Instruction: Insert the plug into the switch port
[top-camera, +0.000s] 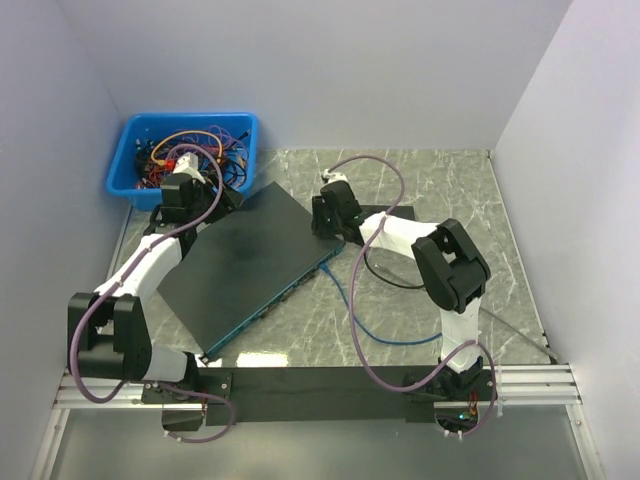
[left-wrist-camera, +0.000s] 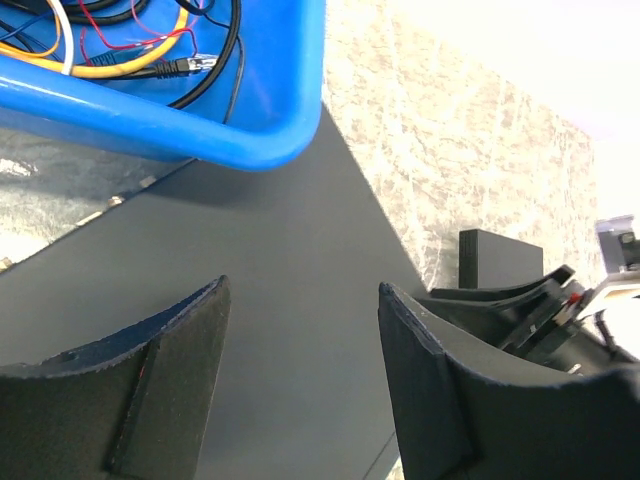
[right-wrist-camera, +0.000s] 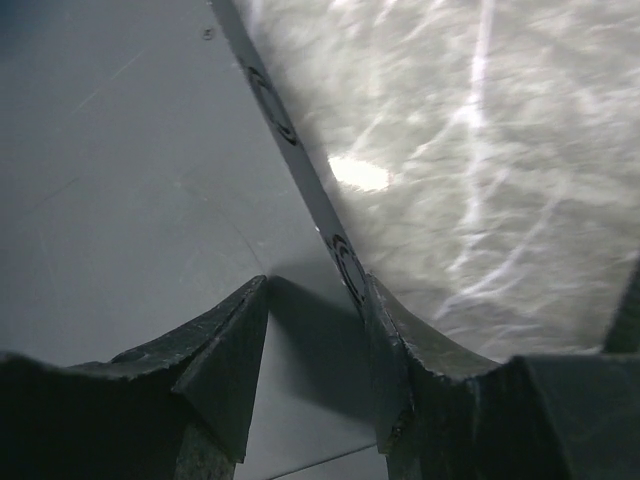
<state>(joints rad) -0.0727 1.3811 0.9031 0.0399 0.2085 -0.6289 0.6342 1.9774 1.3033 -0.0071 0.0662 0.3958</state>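
The switch (top-camera: 245, 265) is a flat dark box lying diagonally on the table, its blue front face turned toward the near right. A blue cable (top-camera: 345, 300) runs up to that front face near the right corner. Its plug is too small to make out. My left gripper (top-camera: 222, 195) is at the switch's far left corner. In the left wrist view it (left-wrist-camera: 303, 288) is open above the dark top (left-wrist-camera: 260, 250). My right gripper (top-camera: 325, 222) is at the right corner. In the right wrist view it (right-wrist-camera: 315, 282) is open astride the side edge (right-wrist-camera: 300, 170), one finger over the top (right-wrist-camera: 130, 200).
A blue bin (top-camera: 135, 150) full of tangled cables stands at the back left, right behind the left gripper (left-wrist-camera: 200, 130). A black cable (top-camera: 385, 275) loops on the marble table (top-camera: 450, 190) by the right arm. White walls enclose three sides. A small dark block (left-wrist-camera: 500, 258) stands beyond the switch.
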